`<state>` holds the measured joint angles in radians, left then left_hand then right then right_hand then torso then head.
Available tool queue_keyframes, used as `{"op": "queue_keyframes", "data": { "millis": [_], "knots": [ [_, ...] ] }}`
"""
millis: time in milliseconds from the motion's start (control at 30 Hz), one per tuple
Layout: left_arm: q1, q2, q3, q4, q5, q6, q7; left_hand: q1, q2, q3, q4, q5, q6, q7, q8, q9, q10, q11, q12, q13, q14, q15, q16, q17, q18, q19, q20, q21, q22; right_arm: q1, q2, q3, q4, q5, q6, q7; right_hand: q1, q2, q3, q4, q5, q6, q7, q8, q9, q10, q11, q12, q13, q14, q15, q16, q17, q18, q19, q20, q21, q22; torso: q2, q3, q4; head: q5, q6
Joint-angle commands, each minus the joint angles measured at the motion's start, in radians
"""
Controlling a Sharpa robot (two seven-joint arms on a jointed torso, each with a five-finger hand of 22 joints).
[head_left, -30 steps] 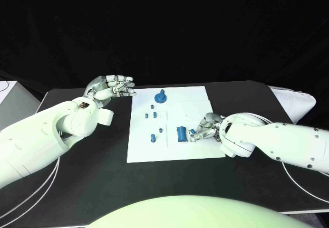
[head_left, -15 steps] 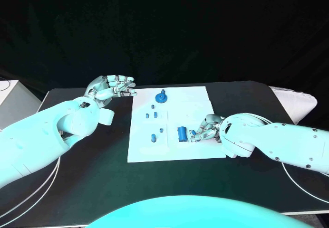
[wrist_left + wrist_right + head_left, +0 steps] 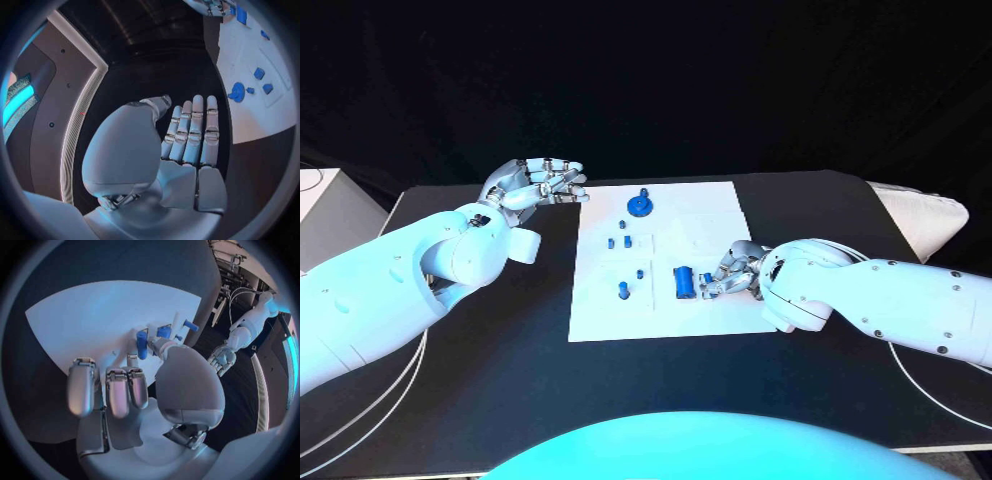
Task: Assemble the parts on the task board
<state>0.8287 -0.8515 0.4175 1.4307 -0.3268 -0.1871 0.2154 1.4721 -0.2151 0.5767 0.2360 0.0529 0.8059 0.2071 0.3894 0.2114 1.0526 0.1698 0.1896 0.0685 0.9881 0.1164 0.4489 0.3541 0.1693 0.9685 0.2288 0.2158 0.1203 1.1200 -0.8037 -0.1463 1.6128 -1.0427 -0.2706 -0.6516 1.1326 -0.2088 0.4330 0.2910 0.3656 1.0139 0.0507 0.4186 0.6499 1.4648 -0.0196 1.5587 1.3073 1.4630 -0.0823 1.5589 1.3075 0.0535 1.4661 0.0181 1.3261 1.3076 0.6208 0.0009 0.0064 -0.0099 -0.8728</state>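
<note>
The white rectangular task board (image 3: 678, 318) lies mid-surface (image 3: 473, 370). On it, a round blue part (image 3: 639, 206) sits far, a blue cylindrical part (image 3: 682, 281) near, just left of the right hand (image 3: 737, 270); the left hand (image 3: 535, 183) hovers off its far-left corner.

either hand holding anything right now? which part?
Left hand holds nothing. Right hand is beside the blue cylinder on the board; it holds a small blue part.

The far right part of the task board (image 3: 697, 205) is bare, so a hand can pass there. The right hand (image 3: 733, 270) blocks the board's right edge, just beside the blue cylinder (image 3: 682, 281). Small parts (image 3: 626, 242) stand close together on the left half. The left hand (image 3: 538, 182) hangs off the board's far left corner
</note>
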Motion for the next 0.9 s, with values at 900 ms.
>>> {"op": "queue_keyframes", "data": {
  "millis": [900],
  "knots": [
    [0.0,0.006,0.0,-0.003,-0.001,0.017,0.004,-0.009,0.0,0.001,0.008,0.001,-0.007,0.03,0.005,-0.001,-0.009,0.0,0.005,-0.002,-0.005,-0.001,0.003,0.001,0.012,0.009,0.0,-0.006,-0.001,-0.005,0.009,0.0,0.006,-0.002,-0.019,0.033,-0.009,0.036,-0.027,-0.021,0.022,0.003,0.003,-0.005,-0.005,0.101,0.0,0.005,0.259,0.103,-0.004,0.002,0.239,-0.004,0.064,-0.002,-0.004,0.136,-0.002,-0.0002,-0.0008,0.001,0.0]
  ]
}}
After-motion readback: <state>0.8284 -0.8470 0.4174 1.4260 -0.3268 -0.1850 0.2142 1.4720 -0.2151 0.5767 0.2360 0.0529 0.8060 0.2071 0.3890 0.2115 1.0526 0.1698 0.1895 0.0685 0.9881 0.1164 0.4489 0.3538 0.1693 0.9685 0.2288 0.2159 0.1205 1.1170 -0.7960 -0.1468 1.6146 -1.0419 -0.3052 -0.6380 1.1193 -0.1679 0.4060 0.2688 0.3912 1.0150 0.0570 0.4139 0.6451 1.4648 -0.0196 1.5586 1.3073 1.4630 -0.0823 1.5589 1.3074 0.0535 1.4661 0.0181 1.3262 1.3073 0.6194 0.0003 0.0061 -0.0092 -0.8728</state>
